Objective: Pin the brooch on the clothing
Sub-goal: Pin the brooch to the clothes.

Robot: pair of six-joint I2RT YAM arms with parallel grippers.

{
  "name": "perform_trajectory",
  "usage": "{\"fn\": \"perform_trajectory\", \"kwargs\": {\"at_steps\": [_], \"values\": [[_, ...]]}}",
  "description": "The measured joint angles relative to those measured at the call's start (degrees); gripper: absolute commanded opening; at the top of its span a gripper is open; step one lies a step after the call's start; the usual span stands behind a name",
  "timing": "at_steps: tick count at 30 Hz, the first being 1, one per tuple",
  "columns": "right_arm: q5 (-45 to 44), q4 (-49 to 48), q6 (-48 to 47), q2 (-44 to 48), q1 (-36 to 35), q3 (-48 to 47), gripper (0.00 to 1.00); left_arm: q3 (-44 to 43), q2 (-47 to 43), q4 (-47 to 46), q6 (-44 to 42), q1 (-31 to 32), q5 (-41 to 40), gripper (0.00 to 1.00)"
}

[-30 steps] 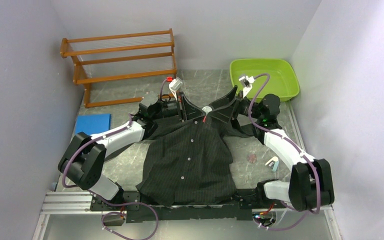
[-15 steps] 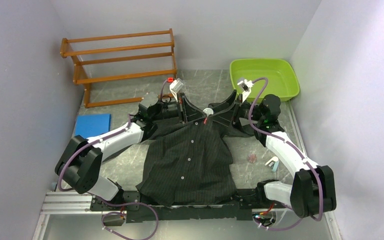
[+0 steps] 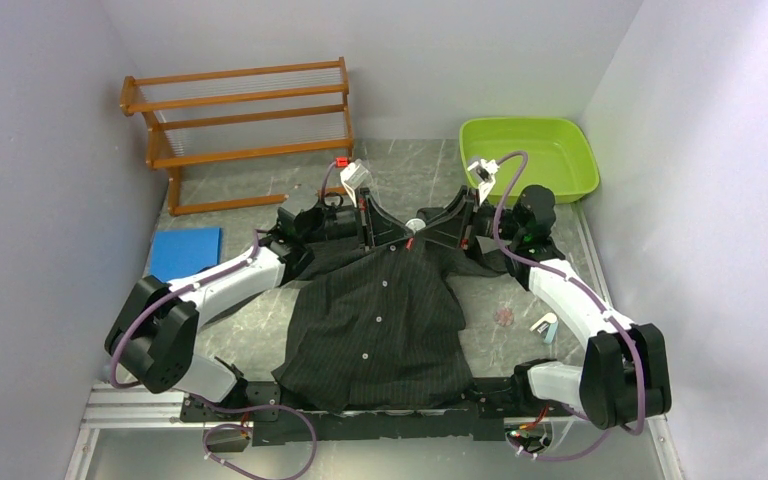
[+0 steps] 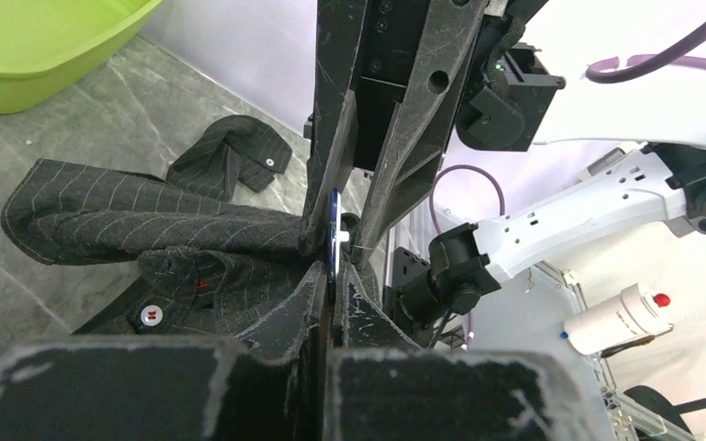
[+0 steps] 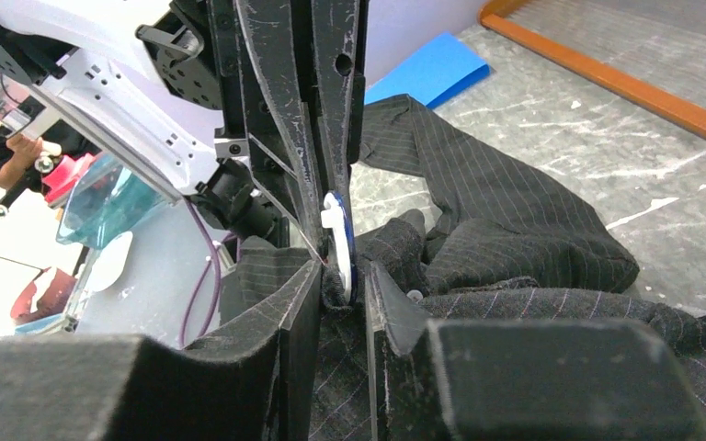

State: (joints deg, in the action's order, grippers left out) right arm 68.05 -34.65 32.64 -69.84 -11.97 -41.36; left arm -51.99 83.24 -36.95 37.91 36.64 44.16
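Top view: left gripper point(image 3: 403, 233) and right gripper point(image 3: 423, 230) meet tip to tip over the collar of the shirt point(image 3: 380, 320).
Left wrist: its jaws are clenched on the brooch point(image 4: 334, 241), which sits edge-on between the tips.
Right wrist: its jaws narrowly flank the brooch and a collar fold; whether they grip cannot be told.
Technique: the right gripper should pinch the cloth beside the disc and close gently.

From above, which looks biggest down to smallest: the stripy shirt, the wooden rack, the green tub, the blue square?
1. Stripy shirt, the biggest.
2. Wooden rack.
3. Green tub.
4. Blue square, the smallest.
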Motion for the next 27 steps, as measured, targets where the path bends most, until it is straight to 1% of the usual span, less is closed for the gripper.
{"fn": "perform_trajectory", "kwargs": {"at_steps": [8,14,20,27], "values": [[0.0,9.5,-4.0,-1.0,-0.3,-3.1,0.09,-0.2,-0.6,4.2,-3.3,0.5,-2.3,0.03],[-0.7,17.0,-7.6,-1.9,-0.6,-5.5,0.00,-0.9,-0.6,7.2,-4.9,0.6,-3.8,0.03],[-3.7,25.1,-11.3,-2.5,-1.2,-8.5,0.00,-2.3,-0.6,10.7,-7.0,1.0,-5.8,0.03],[-8.3,31.6,-13.2,-2.5,-1.9,-10.3,0.00,-2.9,-0.9,14.1,-9.2,1.6,-8.8,0.02]]}}
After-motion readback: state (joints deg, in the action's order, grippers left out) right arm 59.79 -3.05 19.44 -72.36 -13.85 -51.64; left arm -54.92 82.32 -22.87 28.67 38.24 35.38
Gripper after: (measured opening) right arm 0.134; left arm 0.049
